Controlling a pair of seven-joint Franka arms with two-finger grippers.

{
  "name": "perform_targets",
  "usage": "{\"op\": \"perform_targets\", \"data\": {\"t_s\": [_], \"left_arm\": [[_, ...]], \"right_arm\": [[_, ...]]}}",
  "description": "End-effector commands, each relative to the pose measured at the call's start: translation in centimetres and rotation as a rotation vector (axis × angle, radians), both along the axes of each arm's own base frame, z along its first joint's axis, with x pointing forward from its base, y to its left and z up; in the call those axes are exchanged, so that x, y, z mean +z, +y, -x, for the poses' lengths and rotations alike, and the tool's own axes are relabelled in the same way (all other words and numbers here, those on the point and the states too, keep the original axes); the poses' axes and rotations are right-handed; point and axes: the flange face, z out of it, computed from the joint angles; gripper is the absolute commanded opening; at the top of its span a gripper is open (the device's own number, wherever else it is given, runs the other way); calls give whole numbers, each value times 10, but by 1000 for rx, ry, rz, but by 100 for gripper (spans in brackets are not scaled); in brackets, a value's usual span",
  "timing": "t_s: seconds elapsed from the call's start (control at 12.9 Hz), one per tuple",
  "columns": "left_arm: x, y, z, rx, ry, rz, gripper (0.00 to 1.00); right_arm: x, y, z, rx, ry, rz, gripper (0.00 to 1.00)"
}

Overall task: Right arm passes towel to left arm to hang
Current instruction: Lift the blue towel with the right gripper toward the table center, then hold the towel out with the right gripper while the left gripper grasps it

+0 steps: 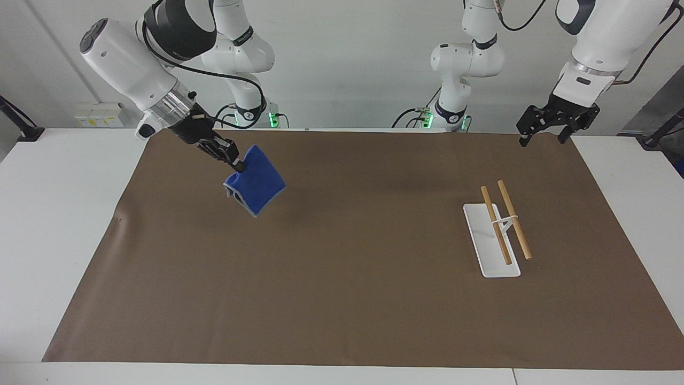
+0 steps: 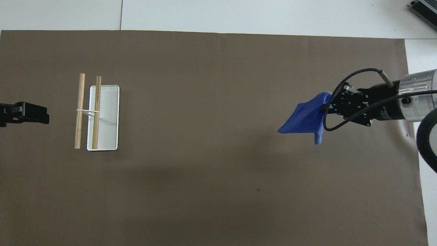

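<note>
Carrying the towel (image 1: 255, 182) clear of the table, the right gripper (image 1: 235, 164) has its jaws pinched on one upper corner, and the blue cloth hangs free below it, over the brown mat (image 1: 342, 299) at the right arm's end. Nothing supports the cloth but that single pinch, so it droops and folds on itself.

By my reading the step in hand is the transit of the towel; the release itself is not yet made. The left gripper (image 1: 557, 124) waits in the air over the mat's edge at the left arm's end, its jaws spread and holding nothing.

The rack (image 1: 497, 230), a white base with two wooden rails, stands on the mat toward the left arm's end, well apart from the towel.

Next, I judge, the right arm must bring the cloth toward the middle of the table and let it go. The left gripper must then go down to the rack and close there.
</note>
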Motion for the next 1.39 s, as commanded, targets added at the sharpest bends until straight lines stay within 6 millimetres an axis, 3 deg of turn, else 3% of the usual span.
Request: {"op": "perform_targets", "data": {"t_s": [0.0, 0.31, 0.54, 0.85, 1.08, 1.31], "left_arm": [[1, -3, 2, 3, -7, -12, 100], [3, -12, -1, 25, -40, 10, 100], [-3, -21, -9, 398, -88, 216, 100], [-28, -75, -4, 813, -197, 435, 100], [-37, -103, 4, 953, -212, 520, 100], [-36, -141, 16, 1016, -166, 551, 100]], "right_arm": [[-6, 23, 1, -123, 58, -101, 0], [-4, 75, 0, -286, 88, -254, 0], [-11, 115, 0, -420, 96, -361, 0], [-23, 159, 11, -538, 127, -469, 0], [-30, 178, 15, -627, 155, -555, 0], [-54, 201, 16, -682, 225, -615, 0]]}}
